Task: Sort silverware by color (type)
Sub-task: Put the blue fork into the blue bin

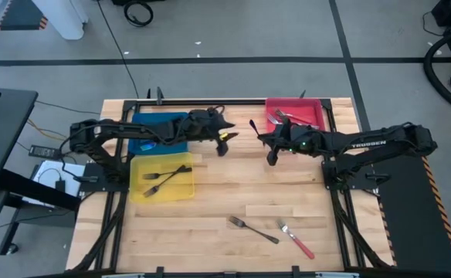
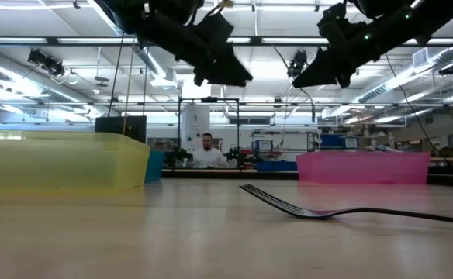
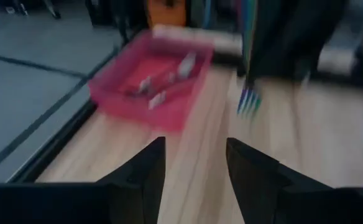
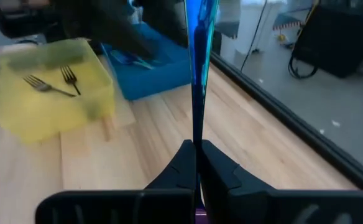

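Two claws: raised mid-surface, facing each other.
Right claw [image 4: 197, 163]: pinching a blue-handled fork [image 4: 198, 74] upright.
Left claw [image 3: 195, 163]: spread, empty, by blue tray [image 1: 157, 133].
Yellow tray [image 1: 136, 189]: two grey forks [image 1: 166, 179].
Near edge: grey fork [image 1: 252, 229], red-handled fork [image 1: 296, 239].

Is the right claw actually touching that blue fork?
Touching. The right wrist view shows the right gripper shut on the blue fork, its fingers pressed on either side of the handle.
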You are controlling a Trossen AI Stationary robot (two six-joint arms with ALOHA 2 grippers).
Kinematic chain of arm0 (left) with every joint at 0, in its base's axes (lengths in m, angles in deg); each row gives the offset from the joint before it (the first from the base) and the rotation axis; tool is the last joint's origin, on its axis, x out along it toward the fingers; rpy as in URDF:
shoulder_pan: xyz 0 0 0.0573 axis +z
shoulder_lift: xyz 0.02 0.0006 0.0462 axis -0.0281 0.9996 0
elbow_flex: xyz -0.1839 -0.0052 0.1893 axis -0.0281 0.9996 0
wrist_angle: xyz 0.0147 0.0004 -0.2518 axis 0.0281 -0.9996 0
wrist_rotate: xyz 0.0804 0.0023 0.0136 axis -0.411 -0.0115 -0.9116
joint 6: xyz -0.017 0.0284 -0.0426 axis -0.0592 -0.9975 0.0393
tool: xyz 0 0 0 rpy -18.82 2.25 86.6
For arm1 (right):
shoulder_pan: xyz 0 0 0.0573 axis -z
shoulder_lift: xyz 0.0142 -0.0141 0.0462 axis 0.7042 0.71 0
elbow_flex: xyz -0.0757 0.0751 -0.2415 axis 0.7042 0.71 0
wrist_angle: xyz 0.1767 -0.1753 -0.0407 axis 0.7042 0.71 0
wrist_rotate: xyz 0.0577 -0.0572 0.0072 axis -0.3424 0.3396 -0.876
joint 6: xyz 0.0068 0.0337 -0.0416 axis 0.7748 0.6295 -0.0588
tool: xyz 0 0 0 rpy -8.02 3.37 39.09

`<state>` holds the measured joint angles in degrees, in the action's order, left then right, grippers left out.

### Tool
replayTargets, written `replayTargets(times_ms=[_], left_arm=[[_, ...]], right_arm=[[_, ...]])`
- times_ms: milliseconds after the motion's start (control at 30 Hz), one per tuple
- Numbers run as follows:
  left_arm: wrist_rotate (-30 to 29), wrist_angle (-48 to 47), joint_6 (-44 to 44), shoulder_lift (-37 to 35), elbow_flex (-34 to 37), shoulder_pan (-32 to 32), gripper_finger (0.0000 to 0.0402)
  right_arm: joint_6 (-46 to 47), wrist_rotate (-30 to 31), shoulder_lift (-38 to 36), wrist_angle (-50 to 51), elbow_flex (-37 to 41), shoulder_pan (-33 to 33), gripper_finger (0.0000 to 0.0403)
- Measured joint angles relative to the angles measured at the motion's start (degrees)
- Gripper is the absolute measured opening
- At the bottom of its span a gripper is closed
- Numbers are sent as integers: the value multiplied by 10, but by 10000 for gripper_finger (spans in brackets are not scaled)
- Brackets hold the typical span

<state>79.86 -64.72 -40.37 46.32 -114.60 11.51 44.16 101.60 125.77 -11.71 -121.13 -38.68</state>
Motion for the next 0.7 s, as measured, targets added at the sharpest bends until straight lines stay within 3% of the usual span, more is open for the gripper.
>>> replayTargets(times_ms=[300, 700], left_arm=[[19, 190, 53, 30, -1, -21, 163], [-20, 264, 119, 67, -1, -25, 163]], right_arm=[[-22, 13, 12, -60, 0, 0, 9], [-28, 32, 23, -112, 0, 1, 9]])
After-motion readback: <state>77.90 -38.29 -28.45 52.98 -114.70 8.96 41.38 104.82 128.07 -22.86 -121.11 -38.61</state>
